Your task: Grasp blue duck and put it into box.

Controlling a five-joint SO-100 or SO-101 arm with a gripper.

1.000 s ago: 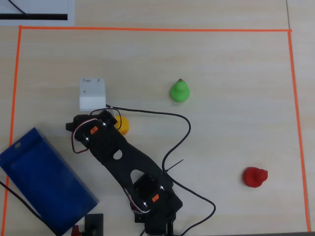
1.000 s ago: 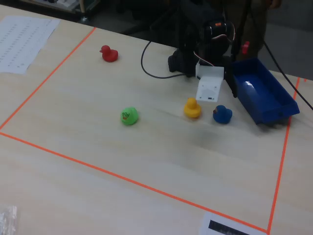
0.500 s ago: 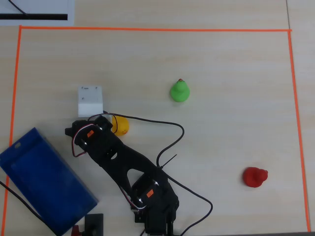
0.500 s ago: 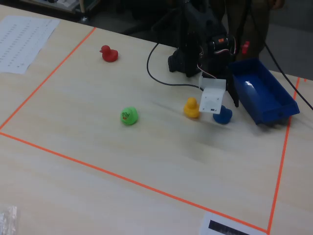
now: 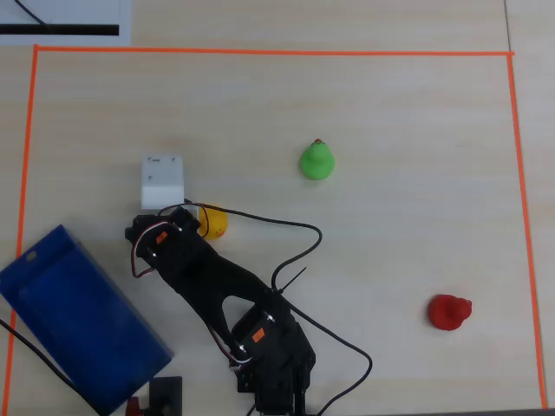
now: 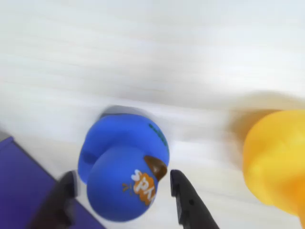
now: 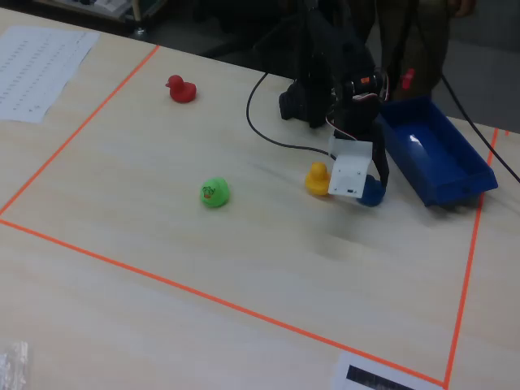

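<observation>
The blue duck (image 6: 125, 176) fills the lower middle of the wrist view, orange-brown beak toward the right, between the two black fingers (image 6: 187, 202) of my gripper (image 6: 123, 181). The duck is sharp while the table behind it is smeared, so the gripper is shut on it. In the fixed view the duck (image 7: 373, 192) sits low under the white wrist mount, just left of the dark blue box (image 7: 443, 184). The box also shows at the lower left of the overhead view (image 5: 78, 321) and at the left edge of the wrist view (image 6: 19, 188). In the overhead view the mount (image 5: 163, 181) hides the duck.
A yellow duck (image 5: 213, 223) lies right beside the gripper, also seen in the fixed view (image 7: 316, 179) and wrist view (image 6: 276, 157). A green duck (image 5: 317, 160) and a red duck (image 5: 449, 312) stand farther off. Orange tape (image 5: 260, 51) frames the table. Black cables (image 5: 286, 260) trail from the arm.
</observation>
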